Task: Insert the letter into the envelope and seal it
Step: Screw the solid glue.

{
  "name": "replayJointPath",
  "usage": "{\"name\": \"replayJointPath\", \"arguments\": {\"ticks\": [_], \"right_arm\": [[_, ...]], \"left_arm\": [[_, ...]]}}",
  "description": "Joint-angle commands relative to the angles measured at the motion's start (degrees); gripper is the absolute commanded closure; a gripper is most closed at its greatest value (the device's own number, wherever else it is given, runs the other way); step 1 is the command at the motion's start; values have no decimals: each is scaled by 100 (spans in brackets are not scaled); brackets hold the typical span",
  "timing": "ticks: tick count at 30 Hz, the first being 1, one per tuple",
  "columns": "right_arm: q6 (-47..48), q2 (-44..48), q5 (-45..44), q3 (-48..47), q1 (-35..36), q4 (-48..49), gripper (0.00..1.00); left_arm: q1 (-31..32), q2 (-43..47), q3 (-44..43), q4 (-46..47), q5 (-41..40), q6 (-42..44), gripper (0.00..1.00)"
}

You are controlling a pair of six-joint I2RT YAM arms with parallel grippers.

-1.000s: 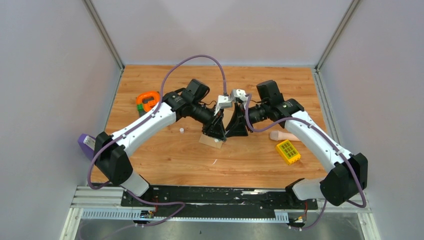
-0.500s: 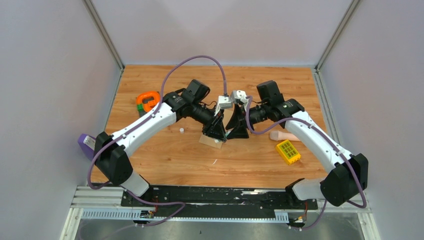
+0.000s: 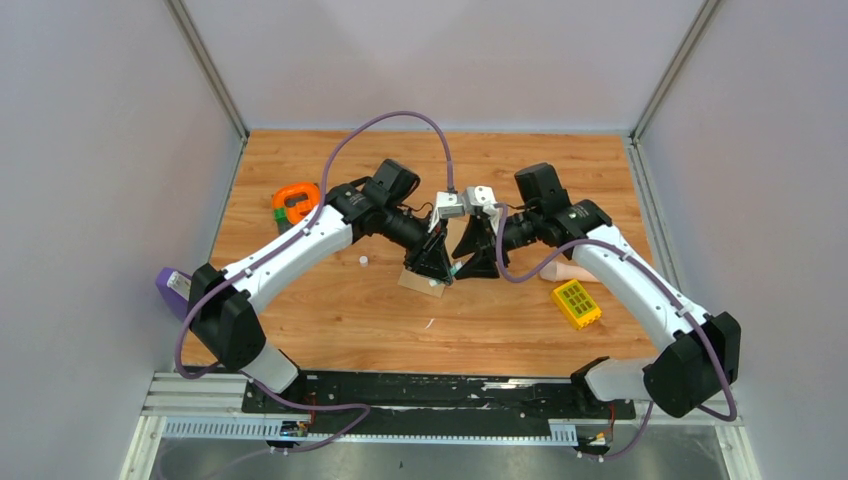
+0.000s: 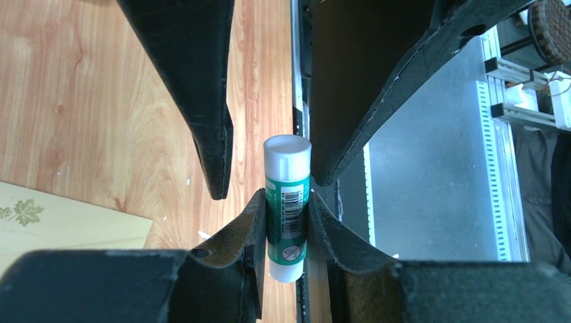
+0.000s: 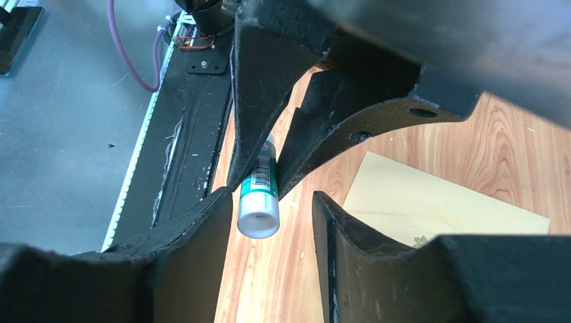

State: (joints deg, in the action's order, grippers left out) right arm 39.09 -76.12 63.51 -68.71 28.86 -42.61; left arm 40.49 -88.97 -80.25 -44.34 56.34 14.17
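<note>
Table [image 3: 330, 310]: wood, and your two claws meet at mid-board. The envelope [image 3: 411, 281] lies flat right under them; you can't make out the letter separately. Expect thin, light, floppy paper that skates on wood, so pin the body and lift the flap by its edge. Your left gripper [image 4: 286, 200] is clenched on the glue stick [image 4: 287, 225], which looks rigid and slick. Your right gripper [image 5: 273, 199] is released, jaws straddling the white cap [image 5: 258, 219].

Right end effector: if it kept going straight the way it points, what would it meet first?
The glue stick: its white end sits inside the right end effector, jaws open; beyond that, probably the left end effector gripping the stick.
</note>
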Motion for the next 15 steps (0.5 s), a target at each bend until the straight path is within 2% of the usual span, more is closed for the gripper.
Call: {"name": "replayJointPath", "arguments": {"ticks": [1,3,7,11,12,15], "right_arm": [[422,141,1,37,101,-134,52],[466,138,22,25,126,-175,53],[465,117,138,-11,173,-227,66],[408,103,374,-113,190,-271,96],[411,98,419,-135,190,-307,100],[505,88,469,-223,190,-495,100]], "left_arm": [[12,90,-47,127,226,41,100],[12,91,-45,127,222,48,100],[13,56,-52,140,235,44,100],[12,29,-69,138,192,35,99],[12,38,-65,141,154,34,95],[12,86,-40,171,55,25,83]]}}
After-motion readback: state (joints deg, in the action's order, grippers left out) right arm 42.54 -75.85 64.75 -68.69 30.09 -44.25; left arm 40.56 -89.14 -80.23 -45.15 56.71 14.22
